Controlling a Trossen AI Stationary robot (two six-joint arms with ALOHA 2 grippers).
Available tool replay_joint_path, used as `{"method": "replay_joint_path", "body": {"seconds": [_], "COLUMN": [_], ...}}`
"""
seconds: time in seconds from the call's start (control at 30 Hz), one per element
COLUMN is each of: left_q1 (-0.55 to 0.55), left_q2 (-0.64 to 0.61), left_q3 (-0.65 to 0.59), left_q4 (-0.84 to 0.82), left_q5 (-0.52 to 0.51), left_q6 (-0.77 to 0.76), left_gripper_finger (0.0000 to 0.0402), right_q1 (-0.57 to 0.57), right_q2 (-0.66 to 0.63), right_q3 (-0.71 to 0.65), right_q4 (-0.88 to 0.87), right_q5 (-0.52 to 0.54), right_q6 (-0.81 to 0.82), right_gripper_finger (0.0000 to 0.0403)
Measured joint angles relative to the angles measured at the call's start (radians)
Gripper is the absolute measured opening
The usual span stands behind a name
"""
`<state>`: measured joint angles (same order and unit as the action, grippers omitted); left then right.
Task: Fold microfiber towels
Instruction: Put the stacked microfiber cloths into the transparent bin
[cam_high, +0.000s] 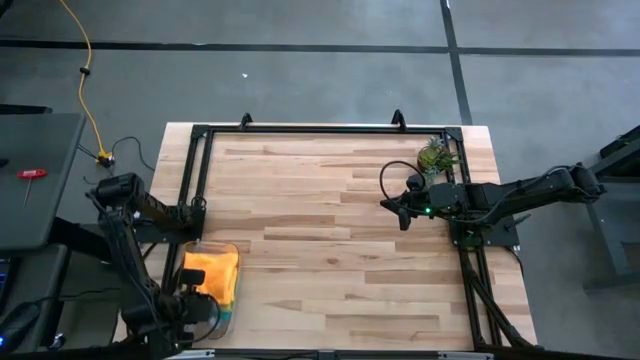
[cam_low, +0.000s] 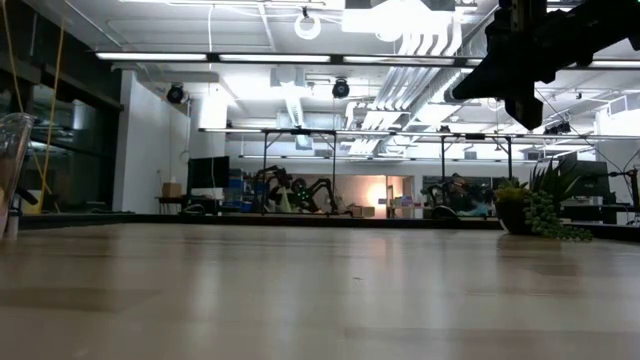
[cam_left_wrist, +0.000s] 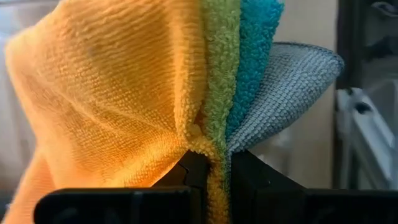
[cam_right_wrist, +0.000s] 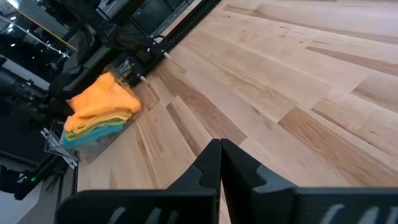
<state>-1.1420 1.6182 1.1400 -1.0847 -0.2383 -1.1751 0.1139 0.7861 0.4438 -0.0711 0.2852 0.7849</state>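
The microfiber towels lie stacked in a clear plastic tray (cam_high: 232, 290) at the table's near left. The orange towel (cam_high: 210, 268) is on top and bunched up (cam_right_wrist: 102, 99). Lime green (cam_left_wrist: 221, 62), teal (cam_left_wrist: 255, 56) and grey (cam_left_wrist: 289, 87) towels show beside it in the left wrist view. A yellow layer (cam_right_wrist: 99, 119) shows under the orange one. My left gripper (cam_high: 198, 290) is shut on the stack's top cloth. My right gripper (cam_high: 403, 212) is shut and empty, held above the table's right half (cam_low: 520, 70). My left gripper pinches a gathered edge of orange-yellow cloth (cam_left_wrist: 211, 152) between its two fingers (cam_left_wrist: 186, 171). The cloth puckers into creases where the fingers meet. The lime green towel's edge lies against the pinch; whether it is also held, I cannot tell. The towel's body spreads beyond the fingers.
A small spiky green plant (cam_high: 435, 155) stands at the table's far right, close to my right arm (cam_low: 540, 210). A black frame rail (cam_high: 320, 130) runs along the far edge and both sides. Bare wood (cam_high: 320, 240) lies across the table's middle.
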Motion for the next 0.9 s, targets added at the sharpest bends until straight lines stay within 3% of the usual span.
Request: {"method": "replay_joint_path", "body": {"seconds": [0.27, 0.57, 0.9], "left_q1": [-0.005, -0.006, -0.004], "left_q2": [0.045, 0.067, 0.067], "left_q3": [0.0, 0.0, 0.0], "left_q4": [0.07, 0.109, 0.113], "left_q5": [0.068, 0.089, 0.101], "left_q6": [0.007, 0.053, 0.029], "left_gripper_finger": [0.0023, 0.0055, 0.0128], "right_q1": [0.0, 0.0, 0.0], "right_q2": [0.0, 0.0, 0.0], "right_q3": [0.0, 0.0, 0.0], "right_q4": [0.0, 0.0, 0.0], "right_q5": [0.0, 0.0, 0.0], "right_q6": [-0.006, -0.002, 0.0], "right_gripper_finger": [0.0, 0.0, 0.0]}}
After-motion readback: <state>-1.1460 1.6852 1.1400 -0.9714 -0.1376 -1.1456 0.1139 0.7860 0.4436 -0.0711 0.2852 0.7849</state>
